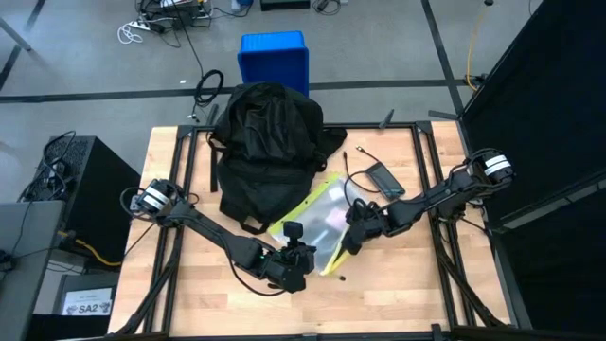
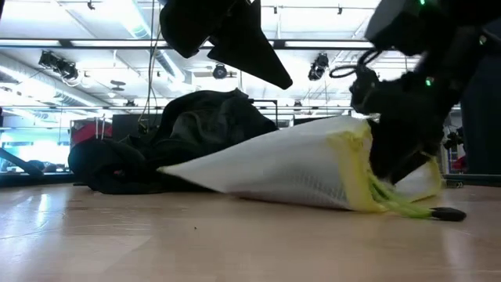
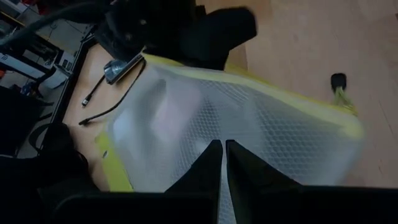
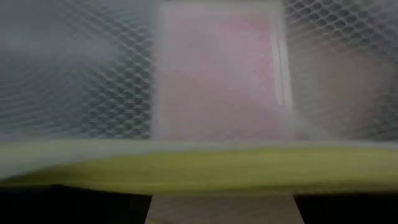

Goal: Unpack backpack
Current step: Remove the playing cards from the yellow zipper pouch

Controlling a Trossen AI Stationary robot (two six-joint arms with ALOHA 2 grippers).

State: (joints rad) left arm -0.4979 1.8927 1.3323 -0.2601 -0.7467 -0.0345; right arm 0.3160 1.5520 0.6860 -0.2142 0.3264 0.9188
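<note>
Unpacking step: a mesh pouch (image 1: 317, 227) with a yellow-green border is out of the backpack (image 1: 263, 142) and being lifted at one edge, judged mid-way, since other things already lie out on the table (image 1: 398, 294).
Left gripper: seen at about seven o'clock on the table, left gripper (image 1: 295, 268) is pressed together in the air above the pouch; in the left wrist view the two fingers (image 3: 214, 168) meet over the mesh.
Backpack: a slumped black heap at about eleven o'clock on the table, its lower edge touching the pouch's far corner.
Pouch: lying tilted between the two grippers, one side lifted off the wood in the low view.
Right gripper: right gripper (image 1: 352, 235) is set at the pouch's four o'clock edge; its fingertips are masked by mesh and border, but the fingers are partly open.
Cable and black device (image 1: 383, 178): lying at two o'clock, apart from the pouch.
Advice: a slow lift is judged best, with the pinch kept on the border so the mesh is not stretched.
</note>
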